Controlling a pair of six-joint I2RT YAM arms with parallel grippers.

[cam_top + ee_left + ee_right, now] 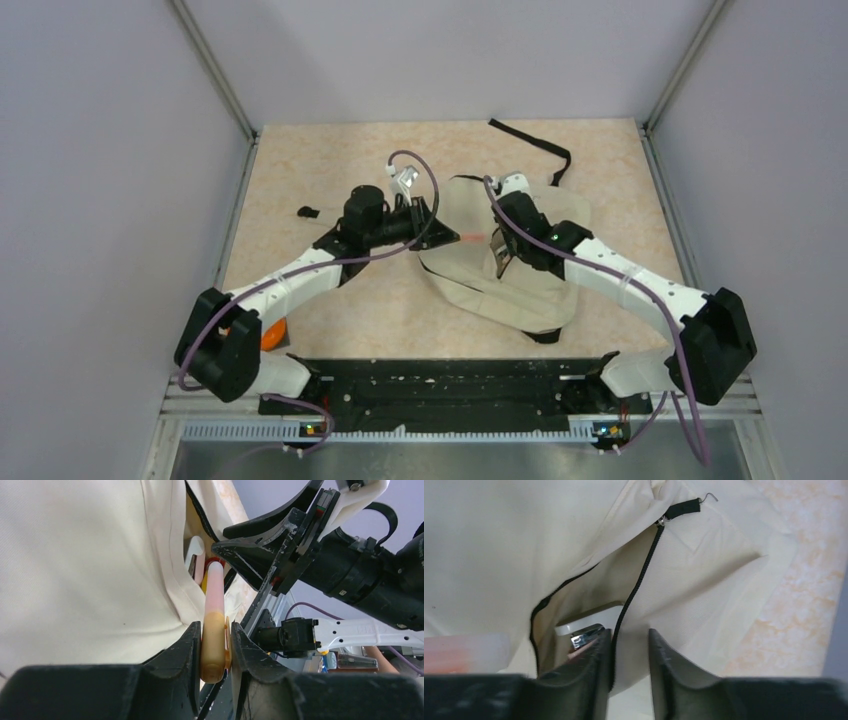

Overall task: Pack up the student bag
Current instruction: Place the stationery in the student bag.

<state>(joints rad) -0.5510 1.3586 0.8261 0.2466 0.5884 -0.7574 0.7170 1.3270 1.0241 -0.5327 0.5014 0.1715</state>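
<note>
The cream student bag lies flat right of the table's middle, its black zip undone along one pocket. My left gripper is shut on an orange-and-pink marker, whose tip points into the pocket mouth from the left. A white object with a shiny clip lies inside the pocket. My right gripper sits on the bag at that opening. Its jaws stand apart astride the zip edge, with the fabric flap between them and not pinched. In the left wrist view its black fingers hang just above the marker.
A black strap of the bag trails toward the back wall. A small black piece lies on the table left of my left arm. An orange object sits by the left arm's base. Grey walls close in both sides.
</note>
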